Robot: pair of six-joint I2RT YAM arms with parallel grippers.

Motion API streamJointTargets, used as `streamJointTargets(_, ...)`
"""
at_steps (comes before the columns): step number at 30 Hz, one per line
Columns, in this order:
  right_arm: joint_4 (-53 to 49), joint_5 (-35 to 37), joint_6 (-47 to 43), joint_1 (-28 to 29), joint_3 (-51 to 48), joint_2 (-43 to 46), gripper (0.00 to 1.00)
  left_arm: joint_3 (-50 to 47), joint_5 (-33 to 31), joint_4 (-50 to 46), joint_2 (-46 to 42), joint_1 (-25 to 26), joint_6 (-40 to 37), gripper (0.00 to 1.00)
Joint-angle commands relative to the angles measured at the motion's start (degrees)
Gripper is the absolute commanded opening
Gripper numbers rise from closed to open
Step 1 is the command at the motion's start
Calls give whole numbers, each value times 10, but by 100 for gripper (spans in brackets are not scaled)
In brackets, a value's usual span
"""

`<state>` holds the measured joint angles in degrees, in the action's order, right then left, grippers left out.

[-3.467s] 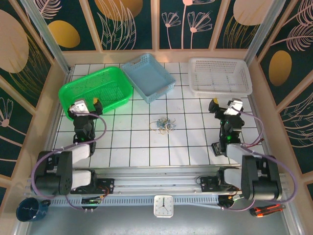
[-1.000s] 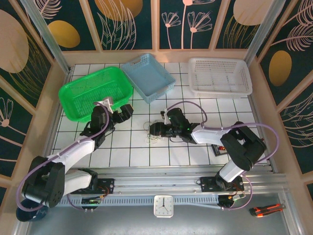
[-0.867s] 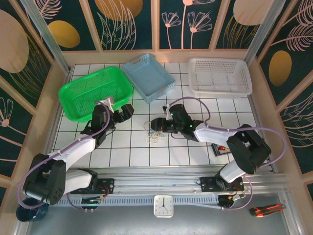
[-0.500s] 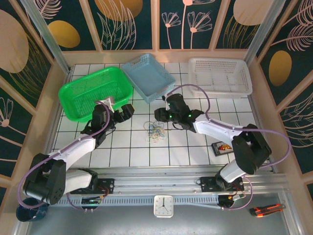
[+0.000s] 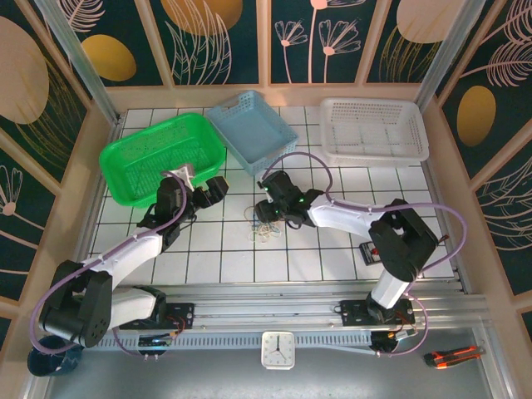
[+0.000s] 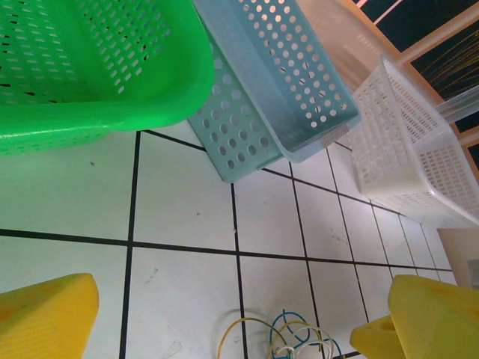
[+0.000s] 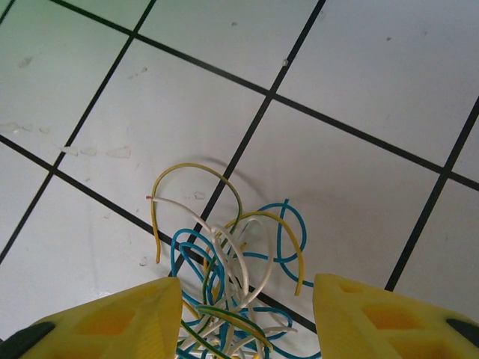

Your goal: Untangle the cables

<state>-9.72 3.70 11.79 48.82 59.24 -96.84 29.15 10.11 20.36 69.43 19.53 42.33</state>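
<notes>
green basket (image 5: 162, 156) far left | blue basket (image 5: 252, 133) beside it | white basket (image 5: 374, 131) far right | clock (image 5: 276, 350) near edge

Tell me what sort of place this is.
Probably a robotics test cell: left arm and right arm bolted at a gridded table, patterned panels walling it in, a clock facing the camera.

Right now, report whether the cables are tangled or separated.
Tangled: the blue, yellow and white cables loop through one another in one clump, lying between the fingers of the open right pincer.
</notes>
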Motion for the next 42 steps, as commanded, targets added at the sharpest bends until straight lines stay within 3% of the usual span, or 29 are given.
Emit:
streamJointTargets(1,-9,23,-15,6,17,-14,49,13,11,9,3,3,9,99)
streamJointTargets(8,-11,40,-15,6,16,-13,49,12,15,17,5,3,16,99)
streamJointTargets(18,-18,42,-1,28,0,41,56,9,15,19,5,3,17,99)
streamJointTargets(28,-22,77,-12,33,11,12,57,12,17,22,8,3,20,99)
streamJointTargets(42,-15,83,-19,31,15,-7,50,15,19,24,9,3,22,99)
